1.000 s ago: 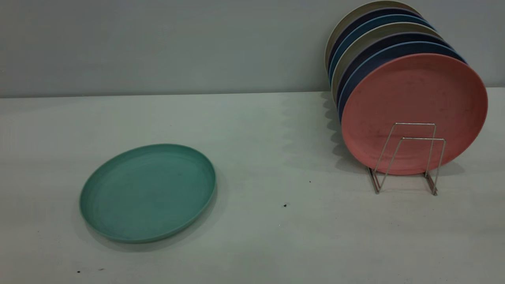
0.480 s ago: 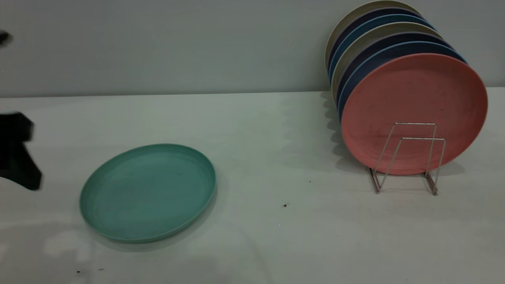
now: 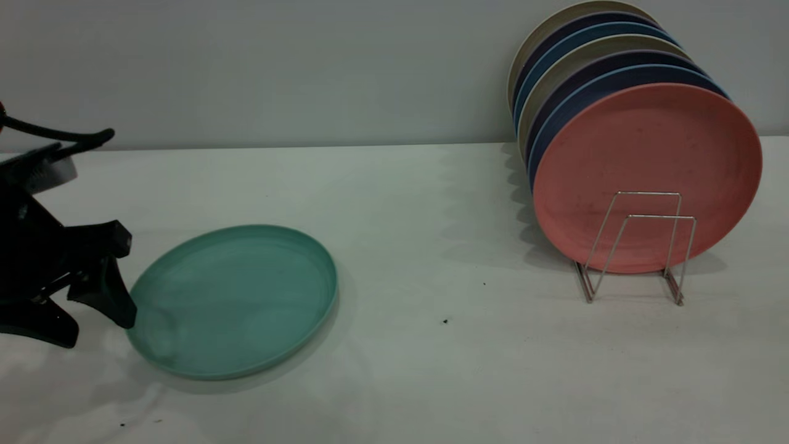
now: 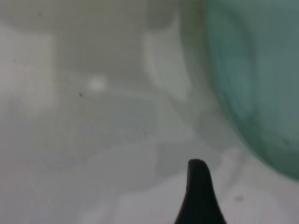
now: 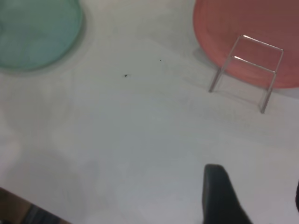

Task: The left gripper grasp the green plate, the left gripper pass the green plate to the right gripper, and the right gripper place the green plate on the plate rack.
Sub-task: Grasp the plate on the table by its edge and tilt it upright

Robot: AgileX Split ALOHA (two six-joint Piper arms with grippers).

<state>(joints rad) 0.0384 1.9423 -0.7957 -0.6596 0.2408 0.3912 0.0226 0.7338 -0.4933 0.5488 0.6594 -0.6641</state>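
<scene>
- The green plate (image 3: 233, 300) lies flat on the white table (image 3: 419, 370), at the left side of the exterior view, well apart from the plate rack (image 3: 638, 246).
- My left gripper (image 3: 92, 314) sits at the table's left edge, its fingers spread wide; one fingertip (image 3: 120, 308) is just beside the plate's rim. I cannot tell whether it touches.
- The rack stands at the right and holds a row of upright plates, a pink plate (image 3: 647, 176) foremost, with blue and beige plates (image 3: 592, 58) behind it.
- The table top is pale and matte, with a few dark specks (image 3: 445, 320); a plain grey wall (image 3: 277, 68) closes the scene behind it.
- My left wrist view shows one dark fingertip (image 4: 198, 191) over bare table, with the plate's rim (image 4: 254, 84) close by.
- My right gripper does not appear in the exterior view. The right wrist view shows one dark finger (image 5: 219, 196), the green plate (image 5: 37, 32) far off and the rack wires (image 5: 245, 72) before the pink plate (image 5: 247, 32). I cannot tell how far its fingers stand apart.
</scene>
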